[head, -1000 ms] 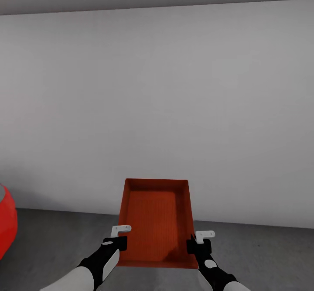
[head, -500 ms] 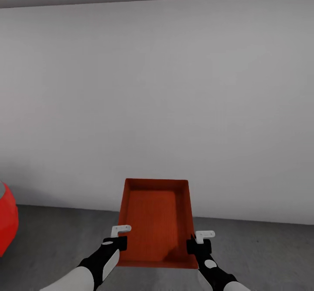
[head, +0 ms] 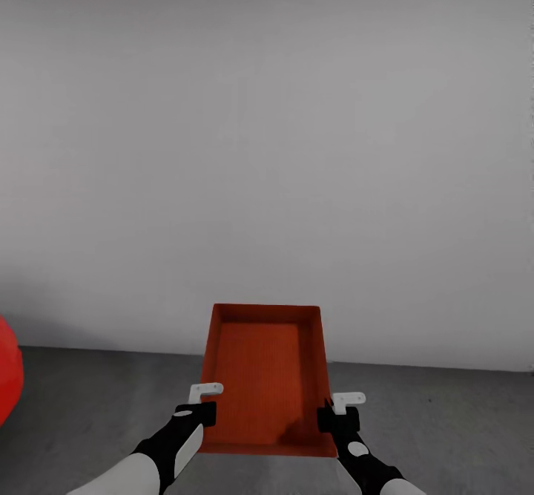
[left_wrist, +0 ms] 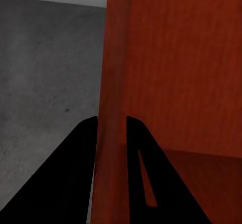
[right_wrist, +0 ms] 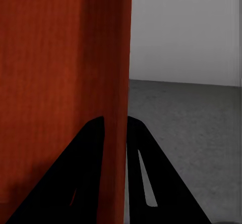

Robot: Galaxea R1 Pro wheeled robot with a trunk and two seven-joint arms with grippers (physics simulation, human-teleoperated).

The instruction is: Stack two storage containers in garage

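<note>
Gripping opposite side walls, the left gripper [head: 205,413] and right gripper [head: 331,418] each pinch the red-orange storage container [head: 265,376], held tilted above the grey concrete floor [head: 445,428] before the white wall [head: 267,168]; red car [head: 7,380] far left.

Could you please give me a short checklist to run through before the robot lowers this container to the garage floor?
1. Left tool closed on the container's side wall: ok, one finger on each side of the wall.
2. Right tool closed on the opposite wall: ok, same straddling grip.
3. Container level between both arms: not yet, its far end is raised in the head view.
4. Concrete floor beneath and ahead free of obstacles: ok where visible.
5. Clearance from the red car: ok, it sits far to the left.
6. Second container's whereabouts: cannot tell.
</note>
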